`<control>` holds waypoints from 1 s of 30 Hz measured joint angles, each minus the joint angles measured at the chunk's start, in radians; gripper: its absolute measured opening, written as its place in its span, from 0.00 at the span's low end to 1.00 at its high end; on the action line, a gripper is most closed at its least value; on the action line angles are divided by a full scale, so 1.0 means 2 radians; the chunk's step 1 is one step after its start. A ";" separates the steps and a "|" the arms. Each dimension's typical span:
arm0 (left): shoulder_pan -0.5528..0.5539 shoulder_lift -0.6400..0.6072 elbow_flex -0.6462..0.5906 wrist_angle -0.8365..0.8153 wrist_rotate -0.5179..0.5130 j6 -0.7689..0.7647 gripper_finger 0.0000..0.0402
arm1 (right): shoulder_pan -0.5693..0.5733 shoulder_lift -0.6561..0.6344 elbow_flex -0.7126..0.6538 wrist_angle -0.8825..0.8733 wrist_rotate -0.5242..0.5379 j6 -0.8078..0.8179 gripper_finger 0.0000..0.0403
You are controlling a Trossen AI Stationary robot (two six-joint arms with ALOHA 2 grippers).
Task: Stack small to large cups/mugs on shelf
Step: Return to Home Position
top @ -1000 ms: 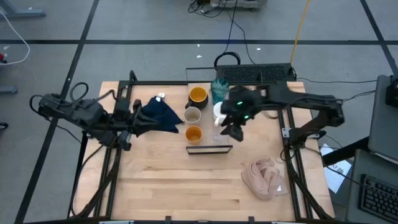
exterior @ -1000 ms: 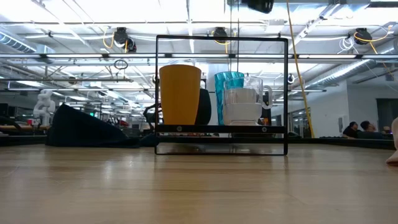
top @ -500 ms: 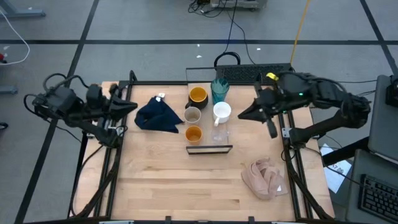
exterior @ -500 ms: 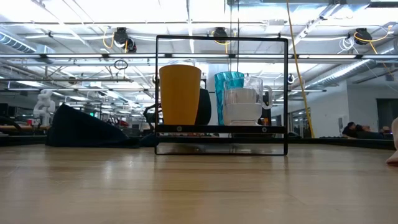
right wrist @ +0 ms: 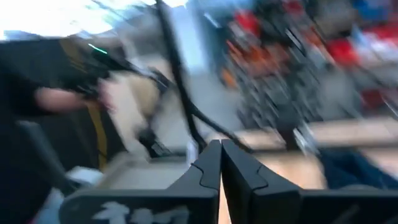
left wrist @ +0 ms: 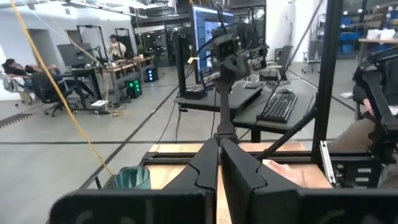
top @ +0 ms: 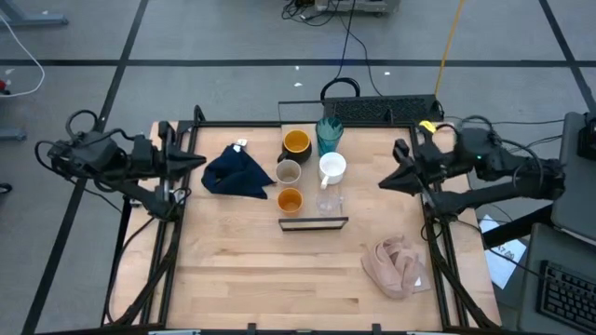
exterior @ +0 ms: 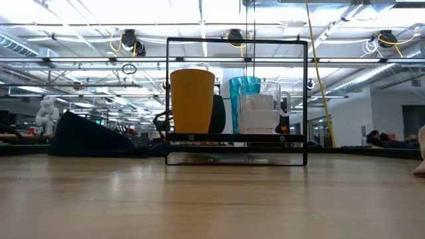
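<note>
Flanking the light-wood surface, left claw and right claw, both clenched, stand clear of 6 cups on the black-framed shelf.

Your left end effector hangs at nine o'clock in the high view, fingers pressed together, pointing inward. Your right end effector mirrors it at three o'clock, likewise closed.

The right gripper is pictured with its two dark fingers pressed together at the tips, held out over a strip of light-wood table, a dark cable curving beyond.
</note>
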 joint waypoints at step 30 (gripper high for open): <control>0.055 -0.010 -0.366 0.470 0.286 0.017 0.05 | 0.002 -0.149 -0.409 0.375 -0.049 -0.111 0.00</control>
